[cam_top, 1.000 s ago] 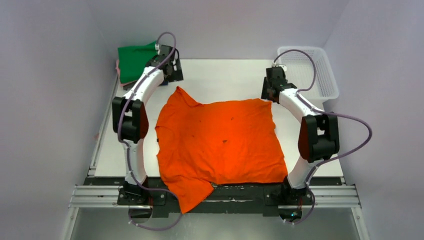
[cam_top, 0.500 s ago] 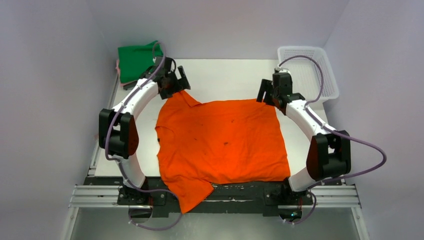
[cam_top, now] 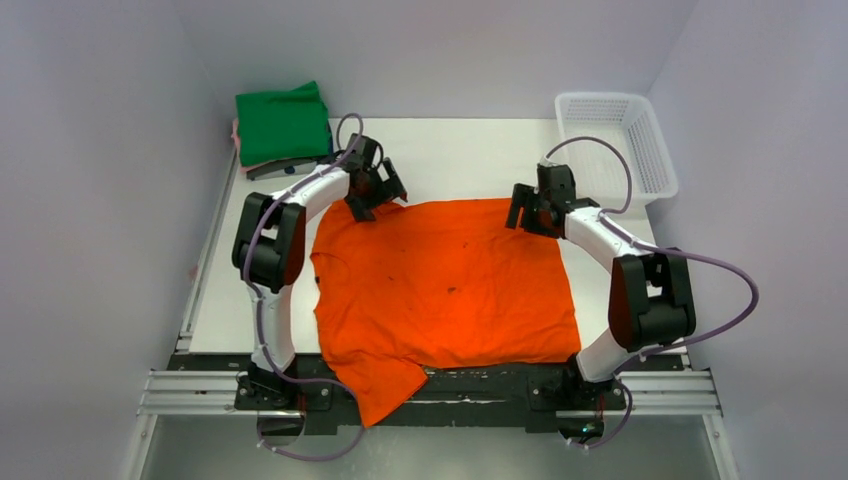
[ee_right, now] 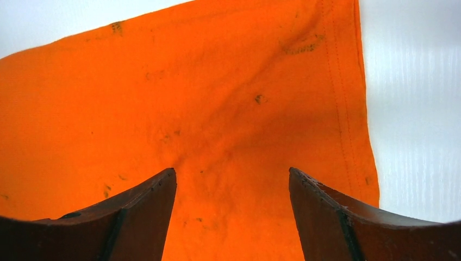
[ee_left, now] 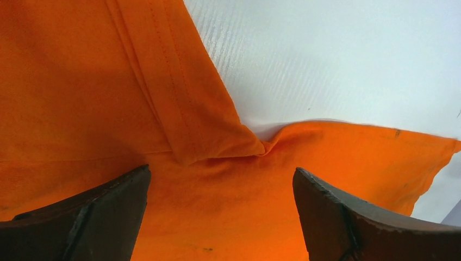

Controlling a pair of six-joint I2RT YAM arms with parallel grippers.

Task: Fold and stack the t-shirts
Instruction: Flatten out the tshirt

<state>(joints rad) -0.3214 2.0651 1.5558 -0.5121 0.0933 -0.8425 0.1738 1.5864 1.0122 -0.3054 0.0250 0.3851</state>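
Observation:
The orange t-shirt [cam_top: 445,285] lies spread flat on the white table, one sleeve hanging over the near edge. My left gripper [cam_top: 370,195] is open over its far left corner, where a folded flap [ee_left: 179,98] meets the body. My right gripper [cam_top: 527,212] is open over its far right corner, jaws straddling fabric [ee_right: 234,136] beside the hem. A folded green t-shirt [cam_top: 283,125] sits on a stack at the far left with a pink edge under it. A little dark blue cloth shows in the stack.
A white mesh basket [cam_top: 617,140] stands at the far right corner. Bare white table [cam_top: 450,155] lies behind the orange shirt. Metal rails [cam_top: 690,395] run along the near edge. Grey walls close in on both sides.
Both grippers have moved inward and down onto the far corners of the orange shirt. The far left flap is still folded, and the green stack is unchanged.

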